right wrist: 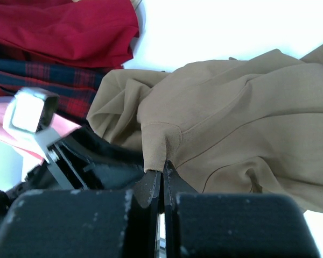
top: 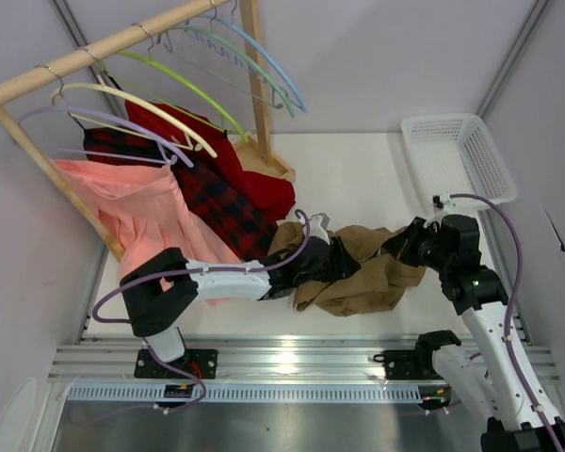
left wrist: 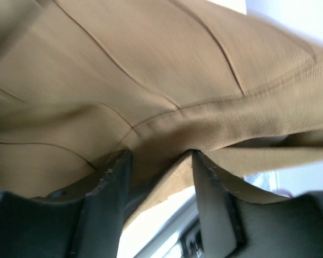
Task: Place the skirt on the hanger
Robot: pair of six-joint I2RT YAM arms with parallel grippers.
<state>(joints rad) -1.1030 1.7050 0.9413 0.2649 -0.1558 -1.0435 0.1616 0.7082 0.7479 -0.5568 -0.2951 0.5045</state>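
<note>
Tan skirt (top: 367, 278) is bunched up mid tabletop (top: 358, 179), next to the hanging clothes. The right jaws are pinched tight on a seamed edge. The left jaws sit wider, opening with a loose edge of it between them.

A pink skirt (top: 132, 212) and a plaid skirt (top: 217, 202) are hanging from the wooden rail (top: 104, 47) at left, a red garment (top: 259, 184) draping beside them. A white basket (top: 461, 155) is sitting far right.
</note>
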